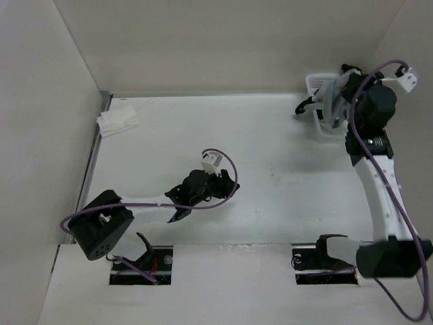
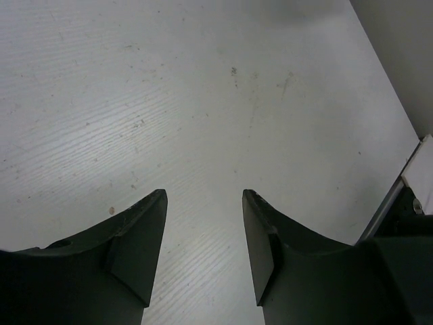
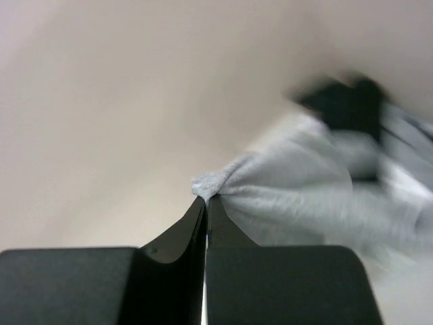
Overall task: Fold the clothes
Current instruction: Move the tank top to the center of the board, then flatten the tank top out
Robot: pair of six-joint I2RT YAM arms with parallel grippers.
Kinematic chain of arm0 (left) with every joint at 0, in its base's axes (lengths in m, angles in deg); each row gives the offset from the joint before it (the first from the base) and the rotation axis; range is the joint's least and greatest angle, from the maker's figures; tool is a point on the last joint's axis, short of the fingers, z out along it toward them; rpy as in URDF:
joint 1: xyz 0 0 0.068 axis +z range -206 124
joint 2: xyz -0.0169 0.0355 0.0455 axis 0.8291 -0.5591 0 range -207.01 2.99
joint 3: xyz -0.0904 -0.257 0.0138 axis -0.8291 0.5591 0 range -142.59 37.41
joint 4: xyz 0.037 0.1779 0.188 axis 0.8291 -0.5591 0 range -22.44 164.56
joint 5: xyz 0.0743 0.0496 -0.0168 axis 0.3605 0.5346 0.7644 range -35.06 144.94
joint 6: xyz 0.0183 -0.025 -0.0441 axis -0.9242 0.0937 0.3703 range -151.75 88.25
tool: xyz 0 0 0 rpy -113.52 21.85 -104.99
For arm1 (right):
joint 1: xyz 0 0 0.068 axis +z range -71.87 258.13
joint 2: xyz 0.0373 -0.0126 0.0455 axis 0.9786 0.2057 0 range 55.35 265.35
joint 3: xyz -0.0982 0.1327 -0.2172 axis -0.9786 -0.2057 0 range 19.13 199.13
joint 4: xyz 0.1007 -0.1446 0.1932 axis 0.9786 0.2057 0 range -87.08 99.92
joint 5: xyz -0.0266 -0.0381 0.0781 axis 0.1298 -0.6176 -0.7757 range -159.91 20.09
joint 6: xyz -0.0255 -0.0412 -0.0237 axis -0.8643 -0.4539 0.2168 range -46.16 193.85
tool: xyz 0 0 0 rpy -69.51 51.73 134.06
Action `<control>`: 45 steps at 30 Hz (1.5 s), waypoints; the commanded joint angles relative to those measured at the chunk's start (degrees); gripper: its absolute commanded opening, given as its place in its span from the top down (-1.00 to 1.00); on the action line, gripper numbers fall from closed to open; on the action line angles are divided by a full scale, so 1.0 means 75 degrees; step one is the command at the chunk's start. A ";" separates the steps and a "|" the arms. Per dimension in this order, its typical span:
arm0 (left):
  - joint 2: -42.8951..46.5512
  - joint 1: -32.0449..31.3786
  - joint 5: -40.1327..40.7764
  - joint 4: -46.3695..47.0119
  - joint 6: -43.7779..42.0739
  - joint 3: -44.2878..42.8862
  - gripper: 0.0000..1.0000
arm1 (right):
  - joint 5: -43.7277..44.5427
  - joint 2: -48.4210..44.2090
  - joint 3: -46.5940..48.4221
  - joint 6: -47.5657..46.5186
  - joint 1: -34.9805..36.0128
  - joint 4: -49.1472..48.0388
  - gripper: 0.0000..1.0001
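Note:
In the right wrist view a light-grey knit T-shirt (image 3: 298, 193) bunches into a pinched corner, and my right gripper (image 3: 205, 198) is shut on that corner. The picture is blurred around it. From above, the right gripper (image 1: 316, 106) is at the white basket (image 1: 316, 82) in the far right corner, and the arm only partly hides the shirt. My left gripper (image 2: 204, 198) hovers open over bare table with nothing between its fingers. In the top view the left gripper (image 1: 229, 185) sits left of the table's middle.
A black garment (image 3: 345, 105) lies blurred behind the grey shirt. A crumpled white cloth (image 1: 116, 120) rests at the far left corner. Walls close the table (image 1: 270, 156) on the left, back and right.

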 commanded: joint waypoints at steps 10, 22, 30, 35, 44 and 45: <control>0.2425 0.2138 0.0309 -0.0932 0.1222 0.0764 0.09 | 0.0369 -0.2708 0.1716 -0.1627 0.7036 -0.0564 0.97; 0.3742 0.3699 0.0591 -0.2188 0.1376 0.1351 0.10 | -0.2112 0.0382 -0.1986 0.1921 0.5405 -0.2848 0.91; 0.3320 0.3360 0.0789 -0.2551 0.1201 0.1152 0.13 | -0.1964 0.2488 -0.0508 0.1586 0.4126 -0.1701 0.12; 0.2853 0.2623 0.1188 -0.2634 0.0896 0.0989 0.25 | -0.1003 0.1188 -0.2051 0.0891 0.4839 -0.0801 0.69; 0.0735 -0.1323 0.2427 -0.2493 -0.0181 -0.0919 0.21 | 0.0360 -0.2655 -0.6529 0.2917 0.5568 0.0467 0.93; 0.0626 -0.1398 0.2512 -0.2505 -0.0217 -0.0992 0.20 | 0.0324 -0.2740 -0.6590 0.2954 0.5555 0.0479 0.92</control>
